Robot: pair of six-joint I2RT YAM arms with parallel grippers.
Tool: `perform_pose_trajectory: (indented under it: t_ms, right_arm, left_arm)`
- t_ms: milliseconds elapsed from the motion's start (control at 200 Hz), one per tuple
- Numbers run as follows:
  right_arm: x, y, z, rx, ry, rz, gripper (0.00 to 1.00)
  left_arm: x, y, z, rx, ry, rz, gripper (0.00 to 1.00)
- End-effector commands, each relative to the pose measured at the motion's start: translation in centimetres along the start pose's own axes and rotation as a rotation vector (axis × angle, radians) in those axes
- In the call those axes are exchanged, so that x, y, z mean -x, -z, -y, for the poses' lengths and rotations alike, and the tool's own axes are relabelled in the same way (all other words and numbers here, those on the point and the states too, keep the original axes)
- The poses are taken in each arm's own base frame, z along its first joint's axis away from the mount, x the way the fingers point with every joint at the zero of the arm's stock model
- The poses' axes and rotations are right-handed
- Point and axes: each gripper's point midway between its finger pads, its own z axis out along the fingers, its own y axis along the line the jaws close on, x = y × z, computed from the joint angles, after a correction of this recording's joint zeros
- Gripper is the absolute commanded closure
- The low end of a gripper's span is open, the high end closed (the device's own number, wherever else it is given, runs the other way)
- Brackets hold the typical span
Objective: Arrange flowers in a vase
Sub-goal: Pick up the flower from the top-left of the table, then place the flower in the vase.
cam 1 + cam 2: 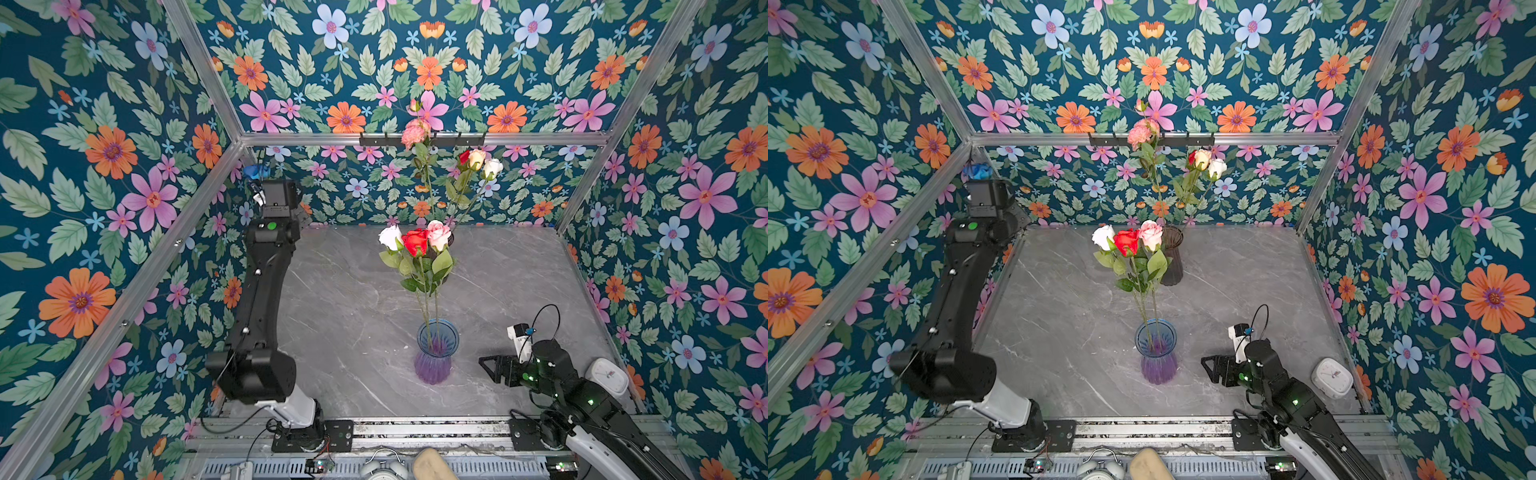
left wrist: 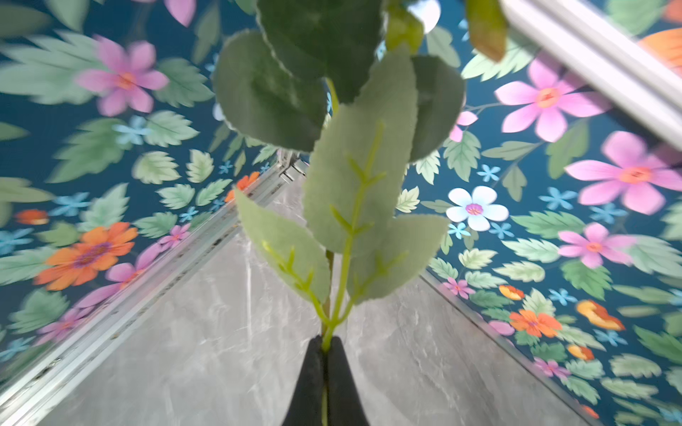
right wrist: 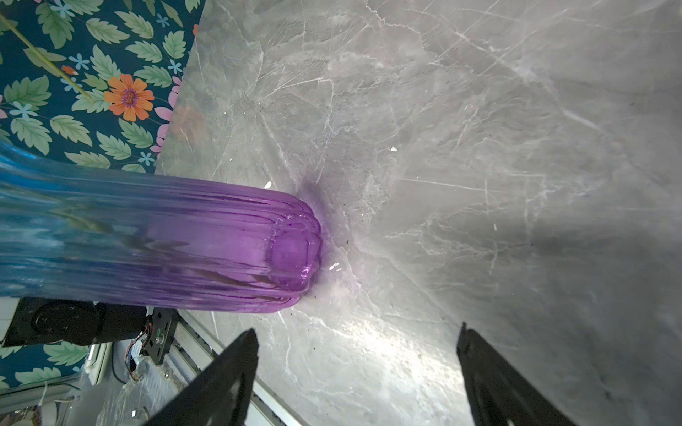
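Roses (image 1: 415, 242) in blue-purple vase (image 1: 432, 365) on bench (image 1: 332, 311). Left jaws clenched on leafy stem (image 2: 326, 339); right jaws released nearby.

Left gripper (image 2: 324, 338) tight on a leafy green stem (image 2: 334, 321), seemingly a flower's, over tabletop (image 2: 184, 350)

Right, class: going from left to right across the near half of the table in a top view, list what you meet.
Left arm → blue and purple vase → right gripper → white clock.
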Motion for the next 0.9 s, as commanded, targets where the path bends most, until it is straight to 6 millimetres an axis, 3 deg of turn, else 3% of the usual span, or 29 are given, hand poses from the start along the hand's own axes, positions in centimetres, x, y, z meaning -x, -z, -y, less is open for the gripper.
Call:
perform_pose_trajectory:
  t_ms: [0,115,235,405,510,585,690,895]
  right_arm:
    - [1.1,-0.1,0.2,-0.034,-0.012,0.024,0.14]
    - [2.2,-0.2,-0.2,-0.055,-0.045,0.027,0.14]
    - [6.1,1.3,-2.2,-0.09,-0.009,0.081,0.14]
    - [12.1,4.3,-7.4,-0.065,0.137,0.12,0.14]
    - [15.7,7.8,-11.4,-0.003,0.218,0.19,0.14]
    - [17.7,10.7,-13.9,0.046,0.28,0.26,0.14]
    - [18.8,13.7,-16.9,0.135,0.355,0.312,0.14]
    - [16.9,16.0,-23.7,0.485,0.475,0.196,0.14]
  left_arm:
    - [2.3,5.6,2.6,-0.249,-0.062,0.138,1.0]
    - [2.2,13.1,4.3,-0.536,-0.091,0.239,1.0]
    - [1.1,20.2,6.1,-0.837,-0.128,0.297,1.0]
    - [1.3,29.9,8.0,-1.179,-0.19,0.364,1.0]
    - [1.7,35.0,9.0,-1.358,-0.237,0.361,1.0]
    - [1.4,37.4,9.4,-1.465,-0.263,0.327,1.0]
    - [0.7,39.4,9.1,-1.553,-0.272,0.318,1.0]
    - [-0.5,40.0,8.9,-1.668,-0.202,0.266,1.0]
